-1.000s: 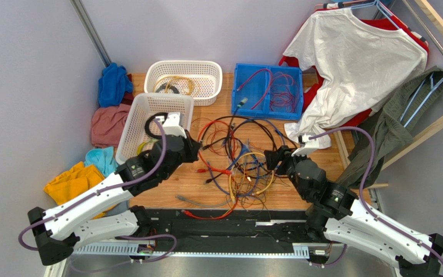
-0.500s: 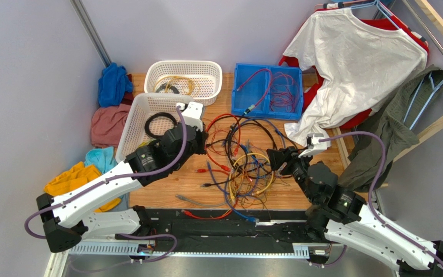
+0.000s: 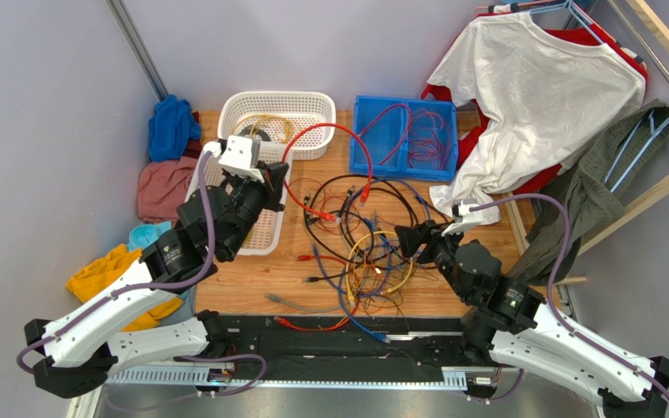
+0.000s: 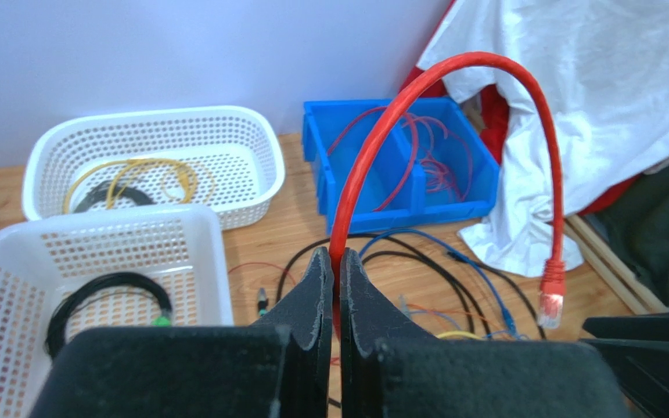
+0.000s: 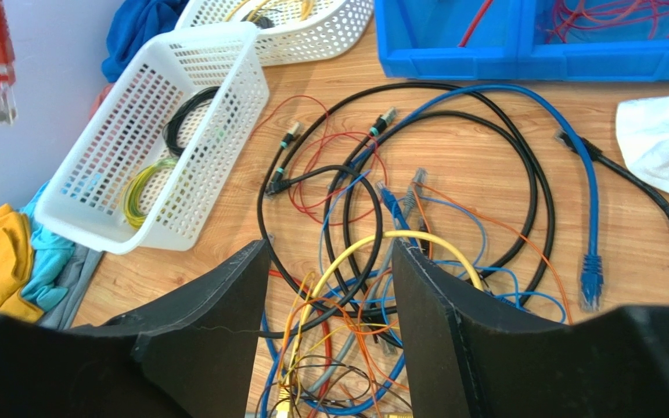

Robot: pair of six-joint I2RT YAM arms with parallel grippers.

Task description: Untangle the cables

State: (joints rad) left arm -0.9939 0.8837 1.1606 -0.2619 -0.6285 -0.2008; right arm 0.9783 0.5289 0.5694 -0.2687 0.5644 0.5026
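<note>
- Right gripper [image 5: 329,252] hovers with its fingers apart and nothing between them, on the near side of the blue bin [image 3: 403,172] and well apart from it.
- Under and ahead of it lies the tangle [image 3: 368,261]: thin, round-sheathed cables in yellow, orange, blue and black. They loop over one another on the wooden table [image 3: 251,279], between the arm bases and the blue bin.
- Left gripper [image 4: 336,261] stands high, to the left of the blue bin, jaws clamped together on the red cable [image 4: 478,57].
- From the jaws the red cable springs up in a smooth, stiff arch whose long axis runs toward the blue bin. Its moulded plug [image 4: 553,292] hangs free, tip down, just on the near side of the bin.
- Below the jaws the cable's other run curves down and right to a free red plug over the tangle's edge.
- The blue bin is hard plastic with two compartments, red wires in both.
- Judgement: the bin lies right of and beyond the clamped point, so the carry goes that way. A tail caught in the tangle would drag it.
</note>
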